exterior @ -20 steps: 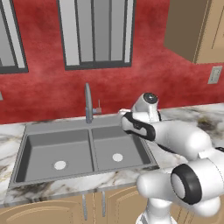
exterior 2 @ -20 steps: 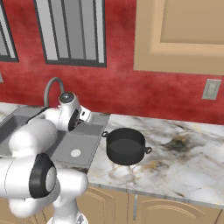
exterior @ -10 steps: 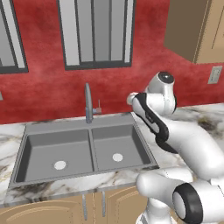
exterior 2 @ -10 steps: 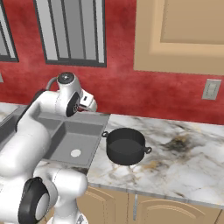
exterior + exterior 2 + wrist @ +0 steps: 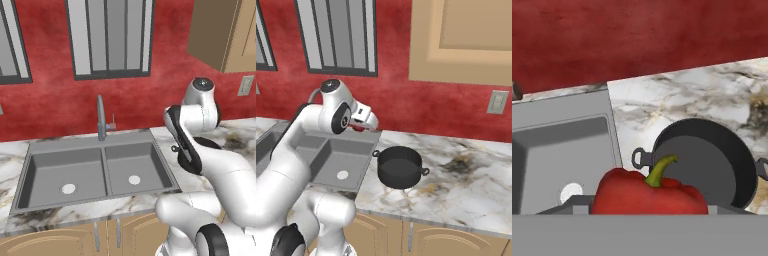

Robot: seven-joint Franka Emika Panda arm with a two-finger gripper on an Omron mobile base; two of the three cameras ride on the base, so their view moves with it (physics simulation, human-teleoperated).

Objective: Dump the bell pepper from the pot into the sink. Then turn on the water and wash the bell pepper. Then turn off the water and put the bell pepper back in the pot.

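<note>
In the hand view the red bell pepper (image 5: 649,192) with its green stem sits at the bottom edge, and my gripper (image 5: 647,207) is shut on it. Beyond it stands the black pot (image 5: 704,162), upright and dark inside, with nothing in it. The grey sink (image 5: 587,107) lies left of the pot, its pale drain showing. In the right base view my gripper (image 5: 368,119) hangs above the counter strip between the sink (image 5: 331,150) and the pot (image 5: 400,167). The left base view has both basins of the sink (image 5: 95,170) bare.
The faucet (image 5: 101,117) rises behind the sink's middle divider. Marble counter (image 5: 466,175) stretches right of the pot. A wall outlet (image 5: 498,102) sits on the red wall, with wooden cabinets above.
The arm has risen and swung to the right, from low over the sink's back corner to higher up near the pot. The pot has not moved.
</note>
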